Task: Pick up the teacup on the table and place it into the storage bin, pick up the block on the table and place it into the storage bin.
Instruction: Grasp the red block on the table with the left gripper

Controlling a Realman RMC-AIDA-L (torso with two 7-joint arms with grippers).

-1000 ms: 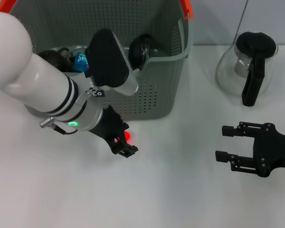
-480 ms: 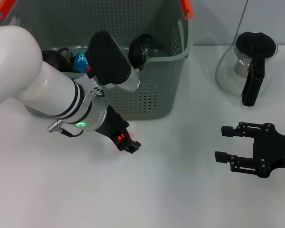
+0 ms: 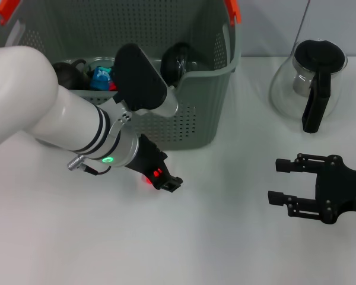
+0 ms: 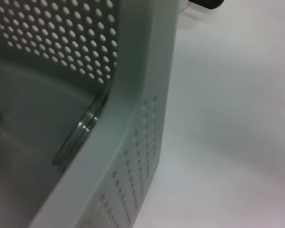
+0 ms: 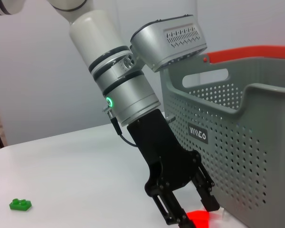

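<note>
The white tabletop [image 3: 225, 237] carried a large grey perforated plastic storage bin [image 3: 190, 119] at the far side, a clear glass teapot with a black lid and handle [image 3: 311, 83] well to its right, a small red block [image 5: 199, 219] just before the bin, and a small green toy brick [image 5: 20, 204] lying well apart.

The red block [image 5: 198, 219] sits between the left pincer [image 5: 190, 209] fingers, cut off by the picture's edge; contact is unclear. The storage bin [image 3: 190, 113] contents are half hidden behind the arm.
</note>
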